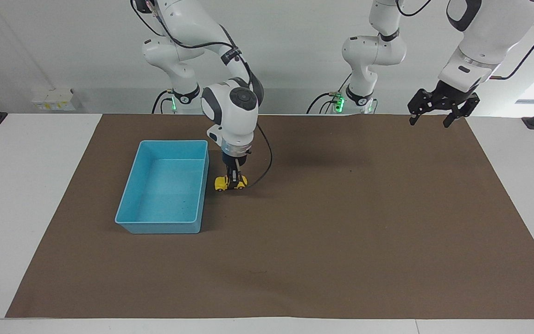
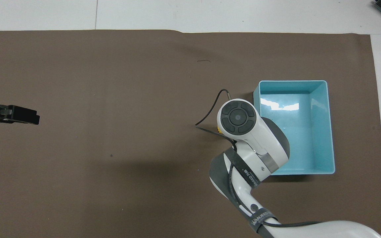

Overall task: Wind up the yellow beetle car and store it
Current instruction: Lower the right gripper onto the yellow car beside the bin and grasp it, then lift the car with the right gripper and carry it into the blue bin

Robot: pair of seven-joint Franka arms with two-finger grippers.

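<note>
- Desk (image 1: pixel 40 185): carries a brown mat (image 1: pixel 341 232).
- Bin (image 1: pixel 165 221): landmark, toward the right arm's end of the mat; nothing lies in it.
- Left gripper (image 1: pixel 437 114): waits in the air well apart from the bin, fingers spread, holding nothing.
- Right gripper (image 1: pixel 235 178): just beside the bin, clamped on the car.
- Car (image 1: pixel 230 183): held a little above the mat just beside the bin's wall.
- Risk: the small rounded body may slip from the gripper, or strike the bin's wall on transfer.
</note>
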